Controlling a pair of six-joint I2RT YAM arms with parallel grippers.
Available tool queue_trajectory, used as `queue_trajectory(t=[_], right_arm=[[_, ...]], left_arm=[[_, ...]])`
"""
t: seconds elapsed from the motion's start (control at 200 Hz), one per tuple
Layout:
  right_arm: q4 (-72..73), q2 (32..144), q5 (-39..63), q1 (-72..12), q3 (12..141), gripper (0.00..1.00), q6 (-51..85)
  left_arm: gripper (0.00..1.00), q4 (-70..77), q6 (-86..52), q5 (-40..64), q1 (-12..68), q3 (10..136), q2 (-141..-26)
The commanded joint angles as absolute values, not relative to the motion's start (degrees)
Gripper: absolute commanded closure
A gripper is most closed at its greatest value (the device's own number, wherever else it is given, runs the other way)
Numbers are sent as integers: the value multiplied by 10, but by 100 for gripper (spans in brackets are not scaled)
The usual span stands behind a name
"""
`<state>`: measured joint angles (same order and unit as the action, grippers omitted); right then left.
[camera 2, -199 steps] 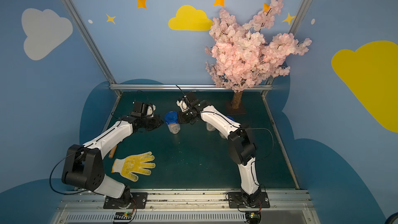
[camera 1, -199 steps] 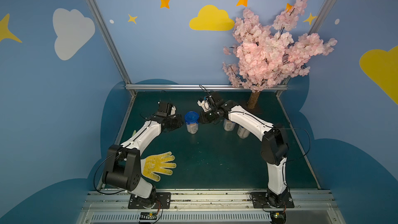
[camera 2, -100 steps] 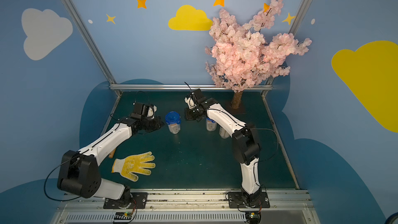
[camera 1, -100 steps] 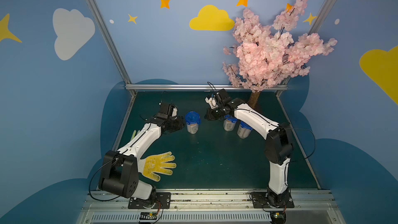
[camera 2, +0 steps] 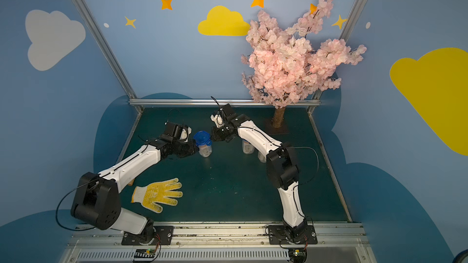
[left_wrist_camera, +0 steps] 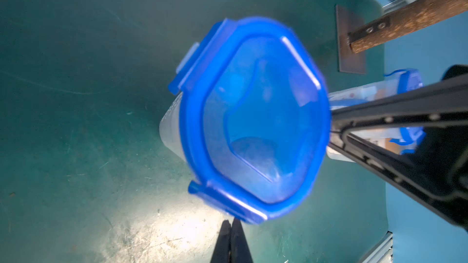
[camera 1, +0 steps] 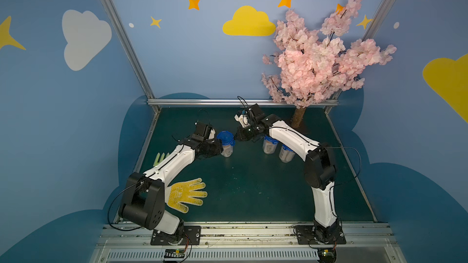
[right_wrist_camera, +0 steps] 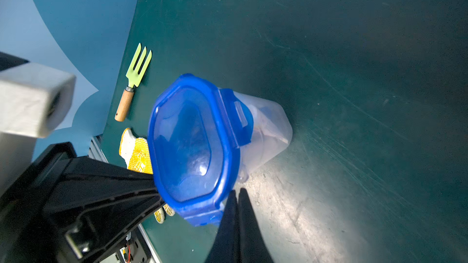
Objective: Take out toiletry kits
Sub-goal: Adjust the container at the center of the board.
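A clear jar (camera 1: 227,149) (camera 2: 205,150) with a blue four-tabbed lid (left_wrist_camera: 255,120) (right_wrist_camera: 192,145) stands upright on the green table at the middle back. Pale contents show dimly through its wall; I cannot make out the toiletry kits there. My left gripper (camera 1: 220,148) (left_wrist_camera: 231,221) is shut, its tips against one lid tab. On the opposite side my right gripper (camera 1: 236,137) (right_wrist_camera: 238,191) is shut too, its tips at a corner of the lid. Neither holds anything.
Two more blue-lidded jars (camera 1: 269,145) (camera 1: 287,154) stand under my right forearm. A pink blossom tree (camera 1: 316,54) rises at the back right on a trunk (left_wrist_camera: 410,18). A yellow glove (camera 1: 187,194) and a green garden fork (right_wrist_camera: 135,77) lie at the left.
My right gripper drew back from the jar half a second ago and has come back to its lid. My left gripper has moved in against the jar. The jar stays put.
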<state>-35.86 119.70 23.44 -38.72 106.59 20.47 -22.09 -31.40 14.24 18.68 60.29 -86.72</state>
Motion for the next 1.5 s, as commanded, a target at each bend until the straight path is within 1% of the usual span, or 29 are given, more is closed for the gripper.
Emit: queue_trajectory(t=[0.0,0.365,0.375,0.431,0.676,0.931,1.066,1.192,1.422,1.497], right_arm=[[-355,1198,252,-394,1059,100,206],[-326,1169,262,-415,1008,100,223],[-325,1168,263,-416,1007,100,223],[-322,1166,264,-419,1002,100,226],[-309,1152,266,-435,984,100,236],[-297,1143,273,-448,966,100,243],[-286,1128,276,-450,945,100,246],[-279,1100,274,-443,914,100,241],[-255,1052,287,-400,863,100,246],[-226,1049,318,-380,852,93,261]], left_arm=[[98,-209,-317,147,186,616,-874],[98,-222,-304,138,171,631,-887],[98,-223,-304,124,170,631,-887],[98,-225,-303,119,166,627,-883],[98,-238,-301,103,142,602,-854],[98,-264,-299,71,121,603,-819],[98,-259,-290,84,119,619,-806],[98,-275,-282,88,119,652,-813],[98,-265,-272,85,136,703,-819],[98,-267,-267,85,151,721,-835]])
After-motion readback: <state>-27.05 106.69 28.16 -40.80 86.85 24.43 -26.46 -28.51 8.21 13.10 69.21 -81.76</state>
